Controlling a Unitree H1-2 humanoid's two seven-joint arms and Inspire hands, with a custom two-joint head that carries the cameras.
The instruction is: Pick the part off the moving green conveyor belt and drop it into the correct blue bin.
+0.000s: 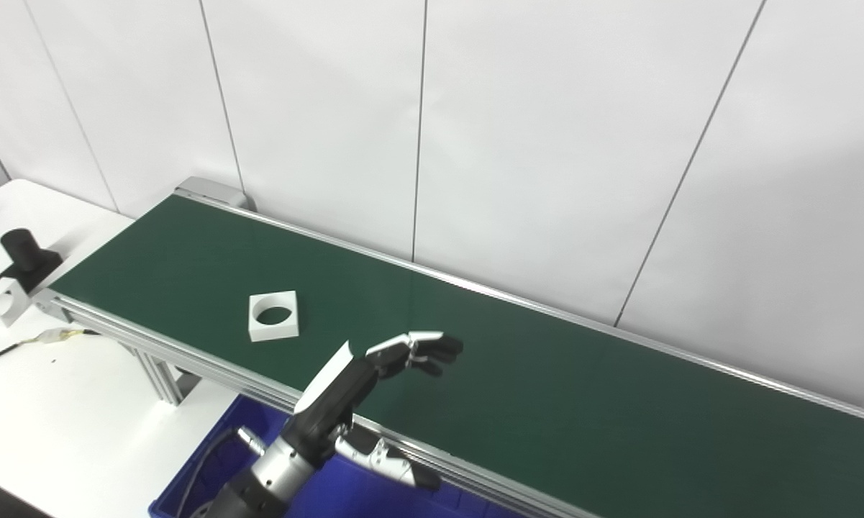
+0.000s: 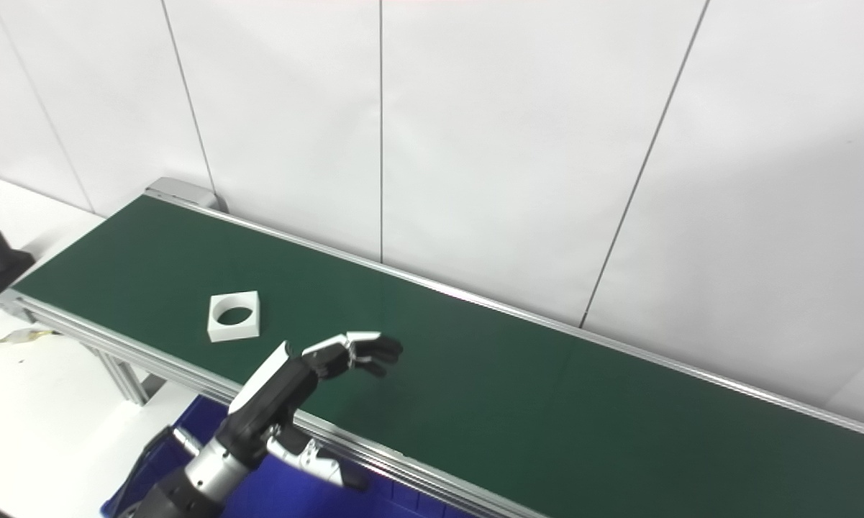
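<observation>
A white square part (image 1: 274, 315) with a round hole lies flat on the green conveyor belt (image 1: 547, 374), toward its left end. My left hand (image 1: 374, 381) hovers over the belt's near edge, to the right of the part and apart from it. It is open, fingers stretched over the belt, thumb hanging below the rail, nothing held. The blue bin (image 1: 259, 460) sits under the belt's near rail, partly hidden by my arm. My right hand is out of sight.
The belt's aluminium frame (image 1: 151, 345) runs along the near side. On the white table (image 1: 57, 417) at left stand a black cylinder on a bracket (image 1: 21, 259) and a cable (image 1: 14, 345). A white panelled wall backs the belt.
</observation>
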